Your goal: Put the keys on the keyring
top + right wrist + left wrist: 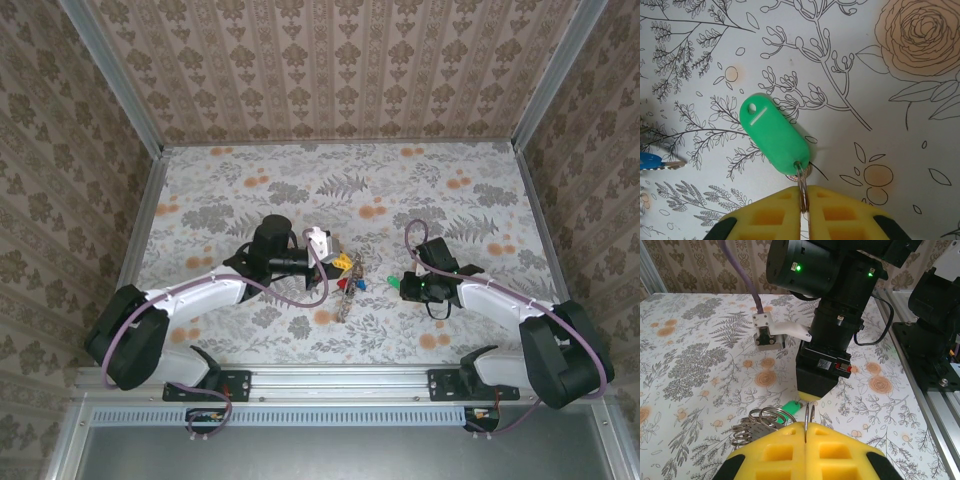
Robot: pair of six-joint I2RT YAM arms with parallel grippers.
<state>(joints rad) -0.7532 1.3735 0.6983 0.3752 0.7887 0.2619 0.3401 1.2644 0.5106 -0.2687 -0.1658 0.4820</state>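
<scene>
Keys (350,280) on floral table (300,180), damask-papered walls (330,70) around

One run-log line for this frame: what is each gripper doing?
left gripper: shut on keyring | right gripper: part open around green tag's small ring, tag flat on table | blue key: loose on table

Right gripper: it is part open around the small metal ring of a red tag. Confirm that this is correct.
Not correct in one respect: the tag is green, not red. The right wrist view shows it plainly. The rest stands: the right gripper is part open around the small metal ring at the tag's end.
</scene>
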